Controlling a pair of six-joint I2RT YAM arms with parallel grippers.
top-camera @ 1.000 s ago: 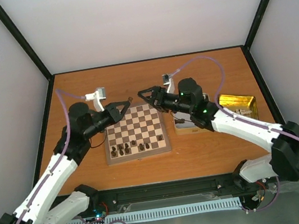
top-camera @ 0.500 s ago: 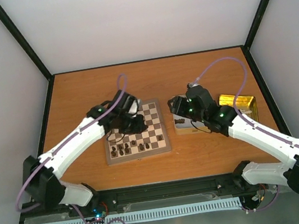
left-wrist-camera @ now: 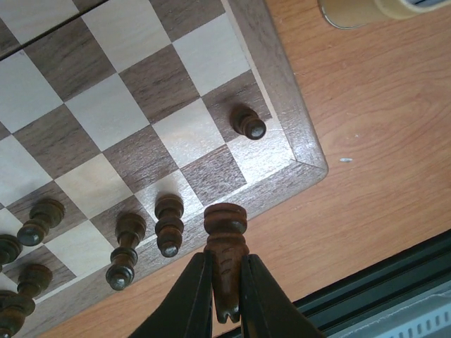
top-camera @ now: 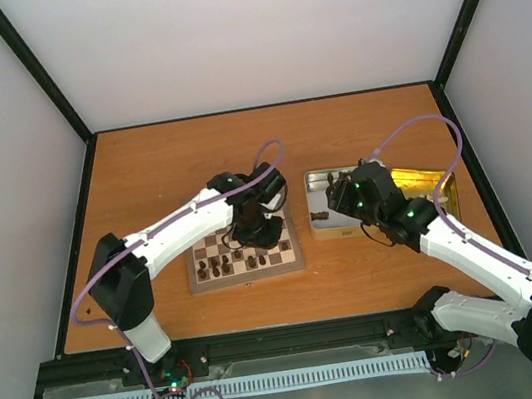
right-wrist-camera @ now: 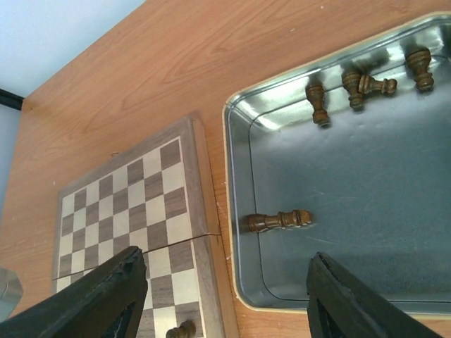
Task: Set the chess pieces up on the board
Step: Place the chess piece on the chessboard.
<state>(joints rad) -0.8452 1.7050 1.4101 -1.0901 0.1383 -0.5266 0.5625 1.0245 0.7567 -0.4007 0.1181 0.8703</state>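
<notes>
The left gripper (left-wrist-camera: pixel 225 271) is clamped tight on a single dark brown piece (left-wrist-camera: pixel 225 229), which pokes out from between the fingers right over the border of the board (left-wrist-camera: pixel 204 56), close to one corner. A lone pawn (left-wrist-camera: pixel 248 124) stands on a dark square by that corner. A short row of dark chessmen (left-wrist-camera: pixel 168 224) stands along the board's near edge, just left of the held piece. From above, the left arm reaches across the board (top-camera: pixel 290 253), which lies flat on the wooden table (top-camera: pixel 169 164). To the right, the right gripper (right-wrist-camera: pixel 225 299) hangs with its fingers wide apart and nothing between them, above a silver tin (right-wrist-camera: pixel 236 211). One dark man (right-wrist-camera: pixel 278 221) lies on its side on the tin's floor, and a few more pieces (right-wrist-camera: pixel 352 84) sit at its far end. A gold tin (top-camera: pixel 427 177) lies just beyond.
</notes>
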